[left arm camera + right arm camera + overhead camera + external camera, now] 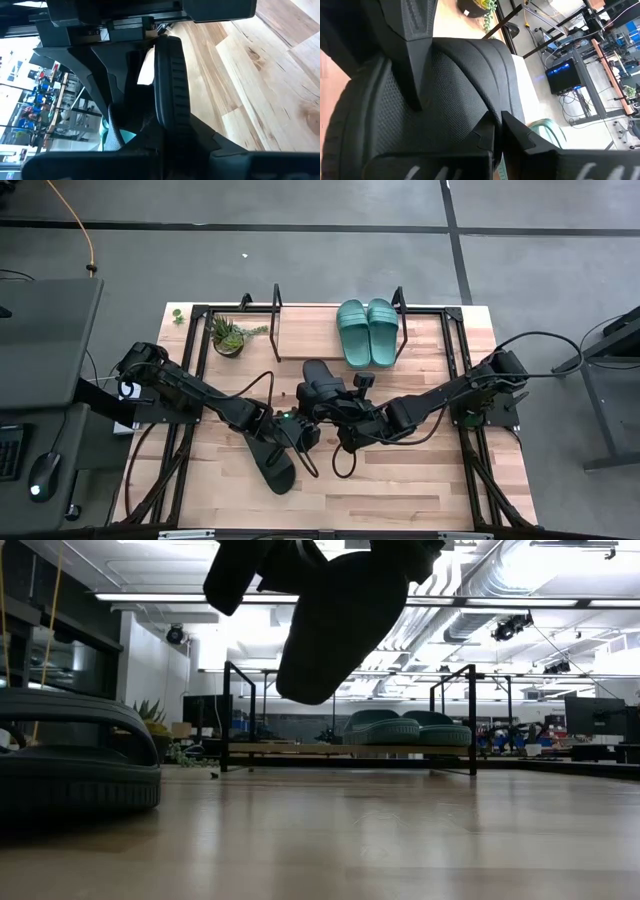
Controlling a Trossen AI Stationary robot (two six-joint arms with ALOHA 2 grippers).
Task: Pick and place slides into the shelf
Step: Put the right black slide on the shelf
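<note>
One black slide [320, 383] hangs in the air over the table's middle, seen dark against the ceiling in the low view [335, 625]. My left gripper [303, 428] comes at it from the left and my right gripper [345, 412] from the right; both are shut on it. The second black slide [270, 460] lies sole-down on the table toward the near edge, left of centre [70, 765]. Two teal slides [367, 332] sit side by side on the shelf [300, 330] board, toward its right end. My left gripper has the black slide's ribbed sole edge [171, 100] running back between its two fingers, which lie across it. The contact itself is hidden by the fingers. The slide stands on edge, lifted clear of the table. My right gripper pinches the black slide at its textured strap [460, 100]; its fingers [520, 137] stand almost together at the strap's edge. It comes from the table's right, slanting down. The slide is clear of the table.
A small potted plant [229, 337] stands at the shelf's left end. Black wire end frames [238, 715] rise at both ends of the shelf. Black frame rails [190, 380] run along the table's left and right sides. Bare board lies between the plant and the teal slides.
</note>
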